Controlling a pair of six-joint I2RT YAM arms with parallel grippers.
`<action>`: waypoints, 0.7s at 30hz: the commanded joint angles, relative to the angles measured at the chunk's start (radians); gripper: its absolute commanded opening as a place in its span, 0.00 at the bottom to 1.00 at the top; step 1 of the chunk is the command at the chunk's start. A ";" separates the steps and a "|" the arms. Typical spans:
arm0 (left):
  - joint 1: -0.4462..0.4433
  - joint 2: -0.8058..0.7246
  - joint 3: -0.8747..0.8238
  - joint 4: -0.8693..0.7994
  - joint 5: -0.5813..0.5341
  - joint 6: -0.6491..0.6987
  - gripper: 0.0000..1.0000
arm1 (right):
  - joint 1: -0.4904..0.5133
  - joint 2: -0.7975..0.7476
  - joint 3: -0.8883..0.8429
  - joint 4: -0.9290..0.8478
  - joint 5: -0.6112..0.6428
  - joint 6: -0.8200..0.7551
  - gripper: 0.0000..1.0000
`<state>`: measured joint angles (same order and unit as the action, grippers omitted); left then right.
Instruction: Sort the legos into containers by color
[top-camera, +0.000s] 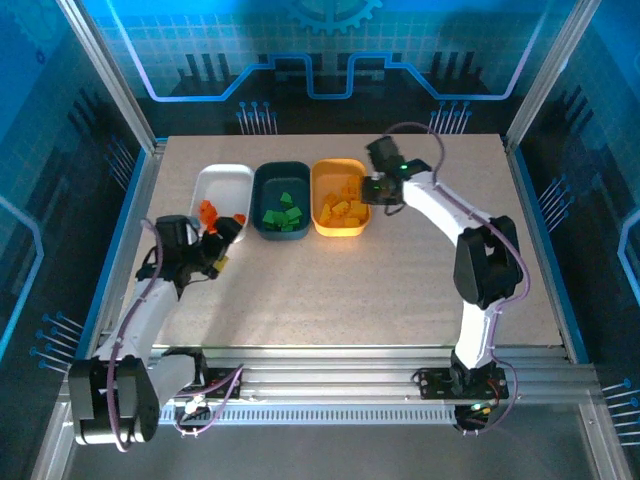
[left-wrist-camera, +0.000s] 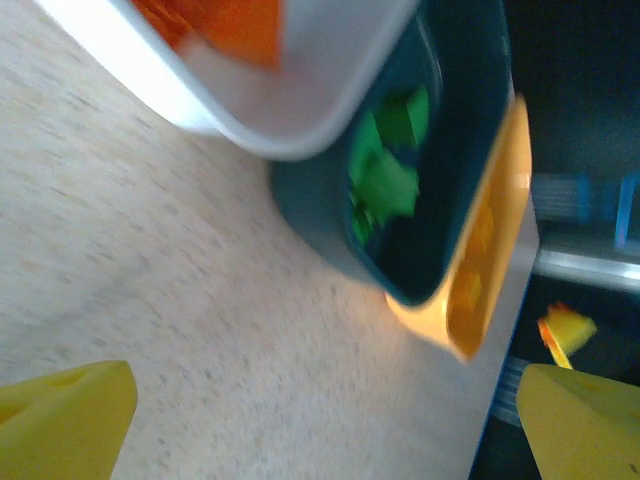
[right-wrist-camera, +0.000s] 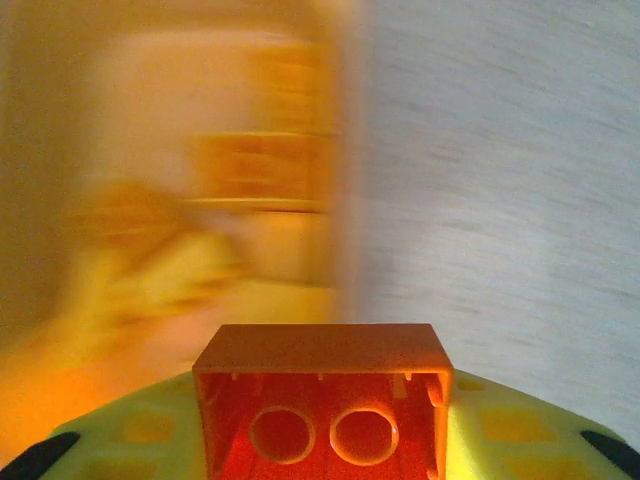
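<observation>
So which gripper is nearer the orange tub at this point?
Right. The right gripper hangs at the right rim of the orange tub, gripping a brick. The left gripper sits open by the near edge of the white tub, two tubs away.

Three tubs in a row, legos grouped by colour, one brick held.

The white tub (top-camera: 225, 180), teal tub (top-camera: 281, 175) and orange tub (top-camera: 335, 170) stand side by side at mid-table, left to right, long sides close together. Red-orange legos (top-camera: 207, 210) cluster at the near end of the white tub. Green legos (top-camera: 283, 214) lie heaped in the near half of the teal tub. Yellow-orange legos (top-camera: 345, 211) lie heaped in the near half of the orange tub. One orange brick (right-wrist-camera: 322, 395) is pinched between the pads of the right gripper (top-camera: 372, 188) by the orange tub's right rim, its hollow underside with two round tubes facing the wrist camera; the tub beyond it is blurred.
</observation>
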<state>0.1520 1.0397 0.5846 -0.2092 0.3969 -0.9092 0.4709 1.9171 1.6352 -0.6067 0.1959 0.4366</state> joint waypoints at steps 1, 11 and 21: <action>0.090 -0.057 -0.065 -0.049 0.025 -0.068 0.99 | 0.177 0.101 0.093 0.110 -0.115 -0.017 0.37; 0.208 -0.053 -0.092 -0.085 0.145 -0.034 0.99 | 0.396 0.647 0.839 0.022 -0.216 -0.129 0.37; 0.218 -0.081 -0.090 -0.051 0.195 -0.030 0.99 | 0.402 0.776 1.030 -0.057 -0.218 -0.164 0.61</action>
<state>0.3584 0.9707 0.4828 -0.2634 0.5423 -0.9588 0.8757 2.6785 2.6171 -0.6300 -0.0158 0.2962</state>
